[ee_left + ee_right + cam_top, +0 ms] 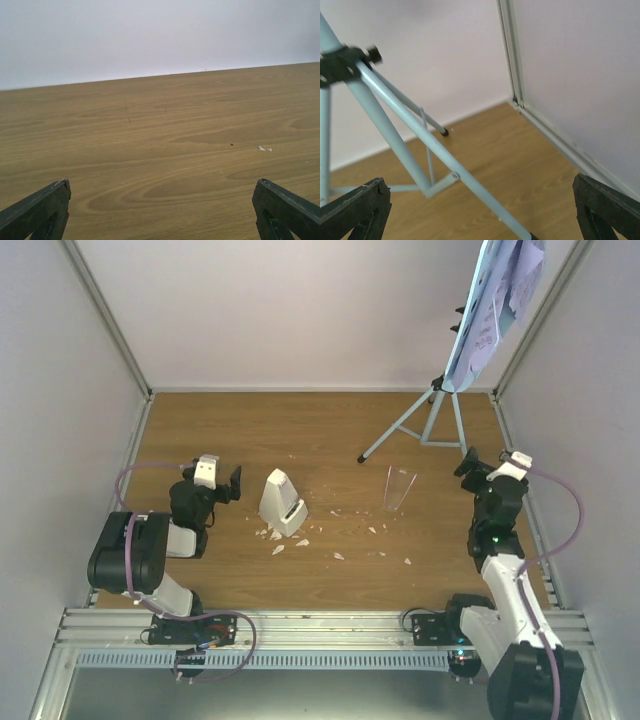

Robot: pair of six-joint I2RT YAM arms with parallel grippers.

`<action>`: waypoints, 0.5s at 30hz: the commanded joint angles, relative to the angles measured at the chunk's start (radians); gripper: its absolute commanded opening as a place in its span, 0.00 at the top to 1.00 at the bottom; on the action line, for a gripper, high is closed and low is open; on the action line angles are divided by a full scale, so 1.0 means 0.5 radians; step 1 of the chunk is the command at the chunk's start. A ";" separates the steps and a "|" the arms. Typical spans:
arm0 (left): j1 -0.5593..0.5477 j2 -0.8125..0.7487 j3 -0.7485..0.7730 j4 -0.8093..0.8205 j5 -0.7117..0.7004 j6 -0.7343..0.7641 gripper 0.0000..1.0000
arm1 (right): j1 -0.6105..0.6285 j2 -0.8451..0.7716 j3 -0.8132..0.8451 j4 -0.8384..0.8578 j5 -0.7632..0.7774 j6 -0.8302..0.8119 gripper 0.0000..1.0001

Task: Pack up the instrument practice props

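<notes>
The left arm is fairly low over the tabletop (300, 430), the right one higher. The left fingers (37, 212) are spread wide with nothing between them. Their own camera sees only bare wood ahead and one crumb (262, 148) off to the right. From above, the metronome (283, 504) stands upright just to the right of these fingers, near them but not touching, with crumbs (338, 556) scattered around its base and further right.

Over to the right arm: the right fingers (355, 207) are wide open too, and empty. The stand (410, 135) fills their view, its pale-blue legs slanting across straight ahead of them and a black clamp knob showing up at the left. The side wall (580, 85) runs along to their right.

From above, the stand rests on its tripod feet just beyond and to the left of the right fingers. Its tray (478, 335) is high in the far right corner, and the pages (522, 268) lie on it. The clear cover (398, 488) stands alone on the wood to the left of the right fingers, well apart from the metronome and nearer the right arm than the left.
</notes>
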 commanded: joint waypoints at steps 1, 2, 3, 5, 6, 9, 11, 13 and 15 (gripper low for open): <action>-0.001 -0.016 -0.004 0.152 0.000 0.033 0.01 | -0.003 -0.117 -0.025 0.036 -0.061 -0.018 0.00; -0.002 -0.018 -0.004 0.153 0.000 0.033 0.01 | -0.002 -0.111 -0.025 0.040 -0.091 -0.027 0.00; 0.000 -0.016 -0.004 0.152 0.002 0.033 0.01 | -0.004 -0.089 -0.013 0.033 -0.117 -0.020 0.00; -0.002 -0.016 -0.004 0.153 0.002 0.034 0.01 | -0.003 -0.015 0.031 0.071 -0.302 -0.071 0.00; -0.002 -0.016 -0.004 0.154 0.002 0.034 0.01 | -0.001 0.031 0.053 0.116 -0.470 -0.103 0.00; 0.000 -0.016 -0.003 0.153 0.000 0.033 0.01 | 0.047 0.136 0.124 0.170 -0.751 -0.093 0.00; -0.001 -0.016 -0.003 0.154 0.002 0.033 0.01 | 0.180 0.133 0.141 0.192 -0.772 -0.191 0.00; -0.002 -0.016 -0.004 0.152 0.001 0.033 0.01 | 0.399 0.068 0.151 0.157 -0.649 -0.268 0.00; -0.003 -0.016 -0.004 0.154 0.002 0.035 0.01 | 0.520 -0.039 0.141 0.134 -0.658 -0.235 0.00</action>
